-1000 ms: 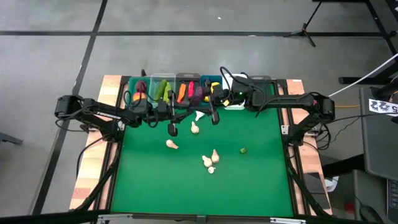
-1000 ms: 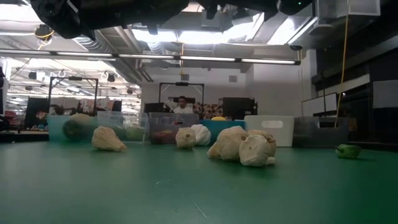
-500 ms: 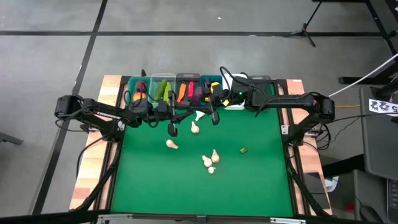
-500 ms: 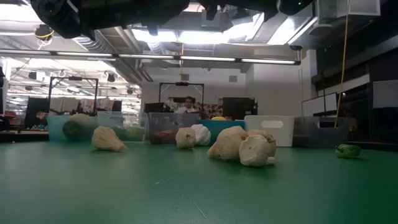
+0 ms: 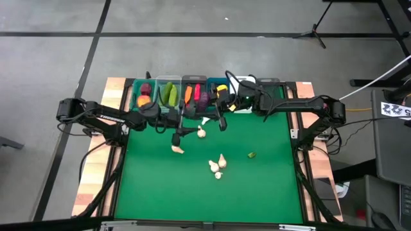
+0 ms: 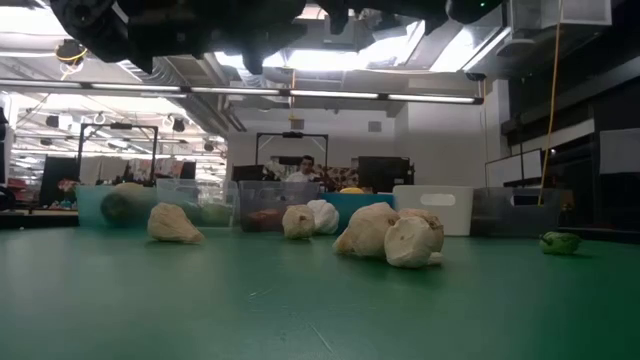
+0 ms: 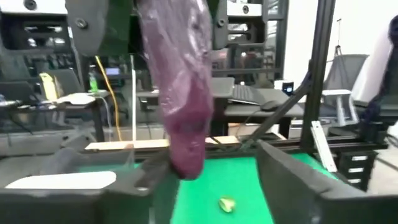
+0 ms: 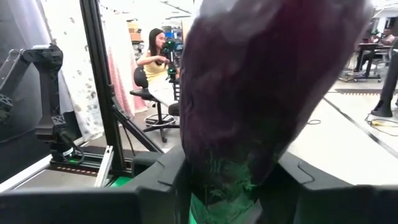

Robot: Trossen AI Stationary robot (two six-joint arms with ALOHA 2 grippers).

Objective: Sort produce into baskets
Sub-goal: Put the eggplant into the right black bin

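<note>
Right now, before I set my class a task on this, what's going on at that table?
The right gripper is clamped on a purple toy eggplant, holding it above the green mat near the row of small plastic bins. The left gripper faces it, open and holding nothing. Colourful produce already lies in several bins. A handful of whitish garlic pieces and one small green piece lie loose on the mat.

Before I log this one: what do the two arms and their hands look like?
Both arms are dark, near-black jointed links with black cables looping along them. The left hand and right hand each end in two dark, blocky fingers. A small green light glows on the right arm. No legible markings show.
</note>
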